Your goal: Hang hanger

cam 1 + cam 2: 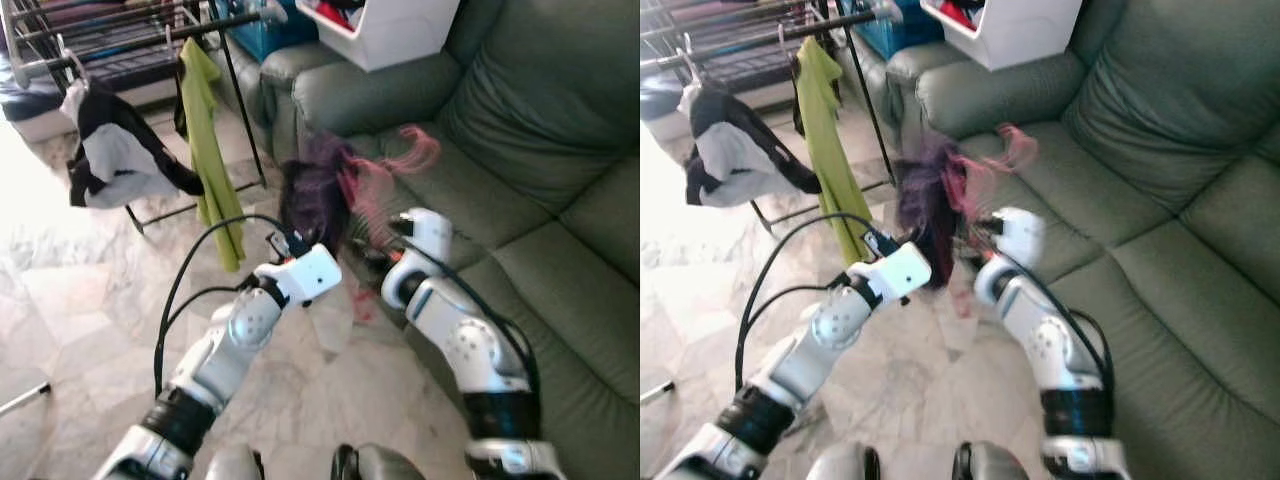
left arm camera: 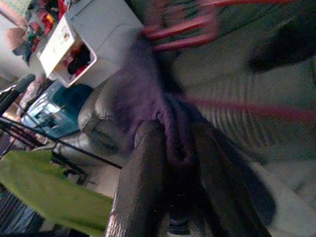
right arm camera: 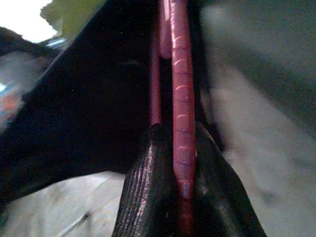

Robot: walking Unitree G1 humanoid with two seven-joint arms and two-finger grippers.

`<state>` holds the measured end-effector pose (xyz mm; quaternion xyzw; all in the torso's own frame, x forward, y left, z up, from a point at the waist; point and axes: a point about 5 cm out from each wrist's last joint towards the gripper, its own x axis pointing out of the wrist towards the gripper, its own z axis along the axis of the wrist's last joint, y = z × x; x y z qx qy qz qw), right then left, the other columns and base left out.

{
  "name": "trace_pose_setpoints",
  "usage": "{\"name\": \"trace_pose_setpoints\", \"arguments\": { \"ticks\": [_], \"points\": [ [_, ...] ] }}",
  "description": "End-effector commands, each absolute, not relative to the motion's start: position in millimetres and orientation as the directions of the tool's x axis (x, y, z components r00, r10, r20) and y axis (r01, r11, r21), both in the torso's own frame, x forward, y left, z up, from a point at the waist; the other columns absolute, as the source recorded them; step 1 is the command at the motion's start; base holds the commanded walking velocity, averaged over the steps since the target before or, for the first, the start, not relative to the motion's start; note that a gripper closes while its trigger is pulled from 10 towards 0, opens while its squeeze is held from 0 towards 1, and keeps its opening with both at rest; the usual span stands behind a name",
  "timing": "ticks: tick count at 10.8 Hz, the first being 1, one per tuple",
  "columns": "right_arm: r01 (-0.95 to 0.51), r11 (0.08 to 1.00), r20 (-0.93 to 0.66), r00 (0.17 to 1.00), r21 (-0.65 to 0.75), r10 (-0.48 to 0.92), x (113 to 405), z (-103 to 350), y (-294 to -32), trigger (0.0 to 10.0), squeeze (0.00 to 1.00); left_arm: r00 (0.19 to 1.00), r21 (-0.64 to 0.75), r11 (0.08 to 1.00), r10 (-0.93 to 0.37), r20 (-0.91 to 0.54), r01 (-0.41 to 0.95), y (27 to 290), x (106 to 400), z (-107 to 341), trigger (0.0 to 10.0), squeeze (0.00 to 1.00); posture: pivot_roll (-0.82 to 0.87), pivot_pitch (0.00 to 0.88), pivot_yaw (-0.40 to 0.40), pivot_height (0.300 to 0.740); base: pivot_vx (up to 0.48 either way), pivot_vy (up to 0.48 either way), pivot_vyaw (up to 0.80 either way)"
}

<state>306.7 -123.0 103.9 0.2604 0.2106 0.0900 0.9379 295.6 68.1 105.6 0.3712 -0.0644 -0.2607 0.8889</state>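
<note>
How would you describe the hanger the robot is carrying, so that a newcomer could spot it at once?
Start at the green sofa; in front of its seat the two grippers meet. The right gripper is shut on the pink hanger, while the left gripper pinches the dark purple garment draped on it. Unlike the clothes on the rack, it is held mid-air.

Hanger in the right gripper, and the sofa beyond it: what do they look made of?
The pink hanger looks like moulded plastic: uniform colour, ridged bar with a slight sheen, pinched between the right gripper fingers. The grey-green sofa looks like leather or faux leather: smooth, softly creased cushions with a dull shine; which one cannot be told.
</note>
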Motion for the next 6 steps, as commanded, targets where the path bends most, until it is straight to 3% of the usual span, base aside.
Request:
{"name": "trace_pose_setpoints", "arguments": {
  "ticks": [1,2,3,4,6],
  "points": [
    [0.029,0.842,-0.31,0.936,0.539,0.167,315,115,-142,10.0,0.0,0.872,0.712,0.576,-0.478,-0.105,0.401,75,295,99,10.0,0.0,-0.05,0.065,-0.014,0.74,0.0,0.0,0.0],
    [-0.055,0.836,-0.313,0.912,0.546,0.265,312,115,-133,10.0,0.0,0.893,0.721,0.588,-0.438,-0.098,0.368,81,297,99,10.0,0.0,-0.05,0.065,-0.014,0.74,0.0,0.0,0.0],
    [-0.1,0.889,-0.377,0.88,0.447,0.289,306,107,-129,10.0,0.0,0.902,0.732,0.585,-0.422,-0.091,0.348,85,299,100,10.0,0.0,-0.05,0.066,-0.015,0.74,0.0,0.0,0.0],
    [0.067,0.907,-0.454,0.879,0.415,0.143,306,95,-142,10.0,0.0,0.922,0.743,0.598,-0.383,-0.064,0.3,91,304,105,10.0,0.0,-0.05,0.067,-0.017,0.74,0.0,0.0,0.0],
    [0.239,0.898,-0.456,0.889,0.369,-0.05,310,94,-174,10.0,0.0,0.945,0.741,0.621,-0.322,-0.054,0.255,103,310,108,10.0,0.0,-0.05,0.068,-0.015,0.74,0.0,0.0,0.0]
  ]
}}
